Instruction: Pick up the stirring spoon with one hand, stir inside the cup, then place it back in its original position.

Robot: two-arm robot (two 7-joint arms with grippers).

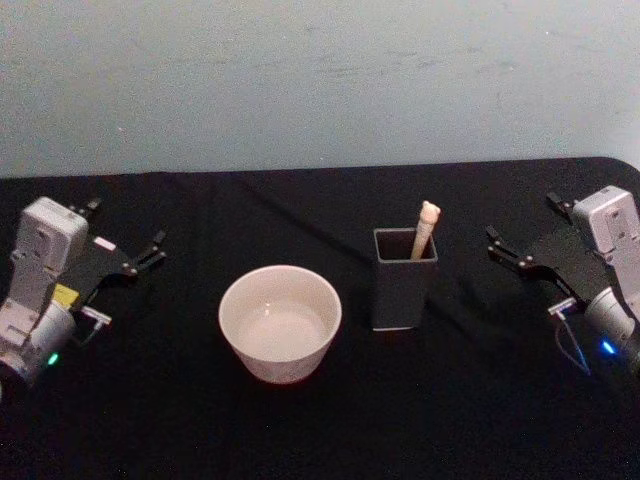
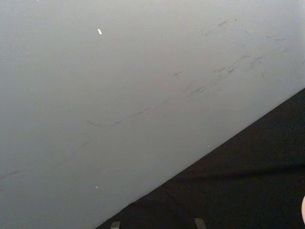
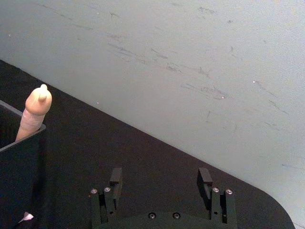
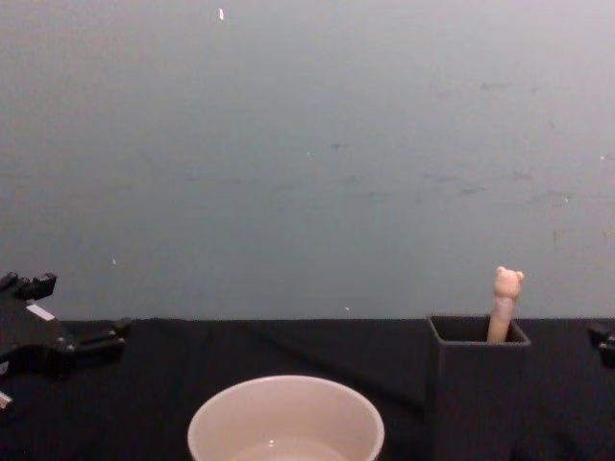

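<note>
Black desk (image 1: pixel 300 430) runs the full width, pale wall behind it.

Left pincer (image 1: pixel 127 222): above the desk at the far left, fingers apart, holding nothing, well apart from the cup.

Right pincer (image 1: pixel 522 216): mirrored at the far right, fingers apart, holding nothing, well clear of the holder. Its wrist view has both fingers spread over bare desk, with the holder off to one side.

Cup (image 1: pixel 285 368): cream, round, upright, roughly mid-desk, left of the holder. Near it, not touching.

Holder (image 1: pixel 400 295): dark grey square box, upright, right of the cup and a bit farther back.

Stirring spoon (image 1: pixel 426 228): standing in the holder at its far right corner, tilted slightly. Bear-head end pokes above the rim; bowl end is hidden inside.
</note>
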